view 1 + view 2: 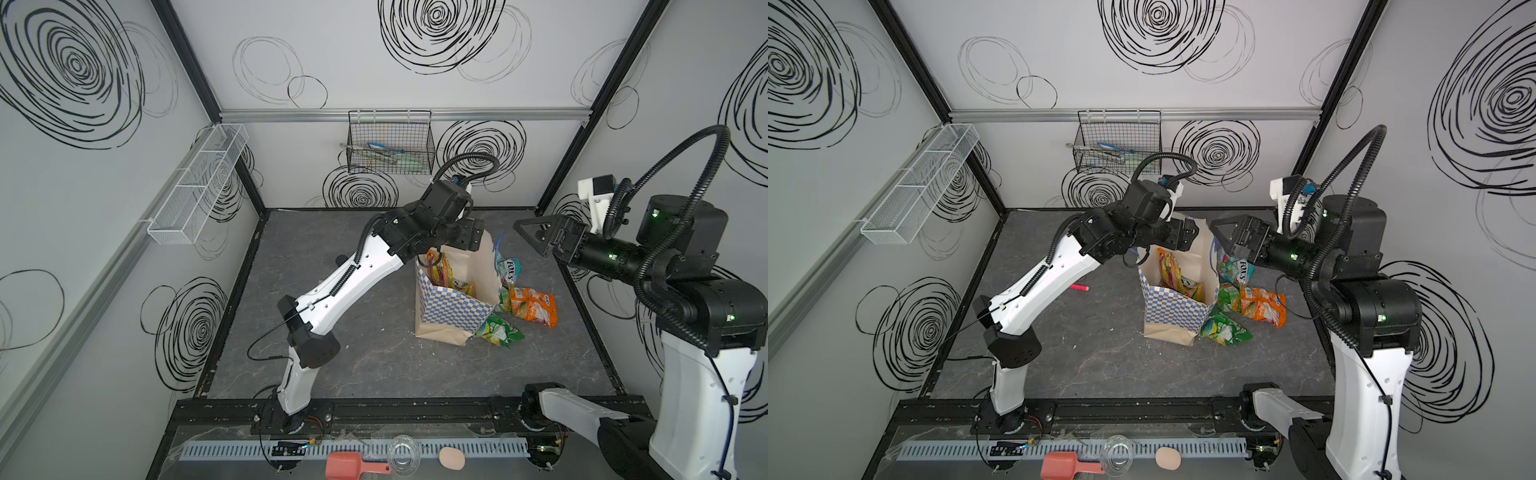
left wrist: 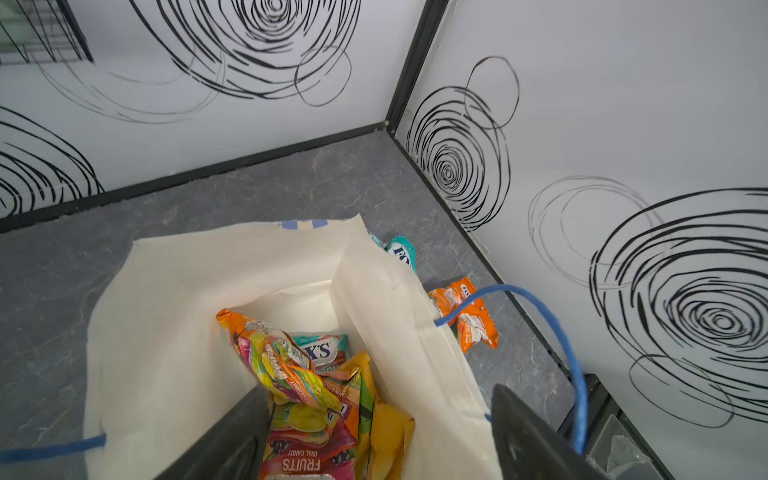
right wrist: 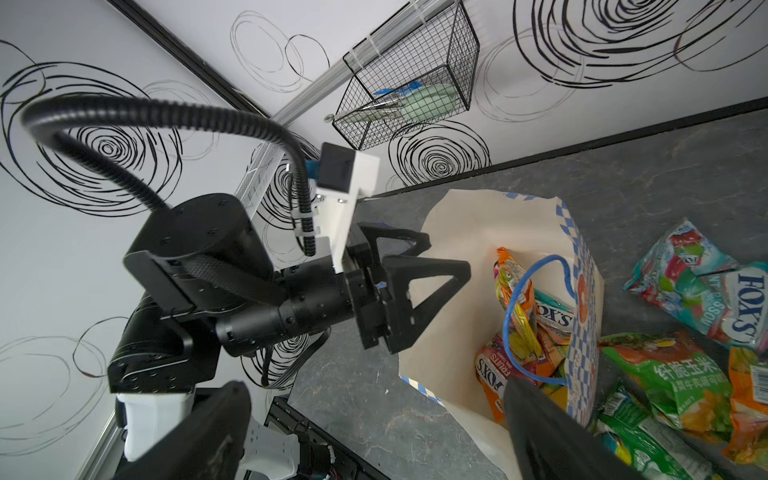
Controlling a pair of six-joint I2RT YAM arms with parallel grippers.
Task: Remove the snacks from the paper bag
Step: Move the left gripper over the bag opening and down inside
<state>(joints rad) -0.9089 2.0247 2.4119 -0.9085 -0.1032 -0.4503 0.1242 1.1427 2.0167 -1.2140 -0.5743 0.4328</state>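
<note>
The paper bag (image 1: 453, 309) (image 1: 1175, 309) stands upright and open, right of the table's middle. Several snacks (image 2: 307, 395) (image 3: 515, 299) lie inside it. More snacks rest on the table to its right: a teal packet (image 1: 509, 270), an orange one (image 1: 534, 305) and a green one (image 1: 498, 330). My left gripper (image 1: 469, 235) (image 2: 380, 436) is open above the bag's mouth, both fingers in the air. My right gripper (image 1: 536, 235) (image 3: 374, 440) hangs open in the air right of the bag's top, holding nothing.
A pink marker (image 1: 1079, 287) lies on the table left of the bag. A black wire basket (image 1: 390, 143) hangs on the back wall, a white mesh basket (image 1: 199, 183) on the left wall. A red scoop (image 1: 353, 465) and a clear cup (image 1: 403, 455) sit on the front ledge.
</note>
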